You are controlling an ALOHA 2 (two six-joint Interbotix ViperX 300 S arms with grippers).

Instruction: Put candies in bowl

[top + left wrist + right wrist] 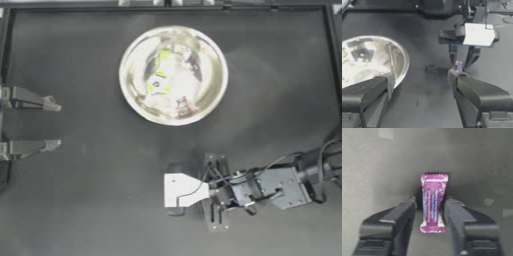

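A dark table (80,210) with a raised rim along its far edge fills the view.

A dark, matte desk (80,210) fills nearly all that can be seen. A thin raised rim (167,8) runs along its far edge and down both sides. Soft light falls from above, leaving pale sheen patches on the surface and blurred shadows. Past the rim lies only a thin, pale strip, too blurred to identify.
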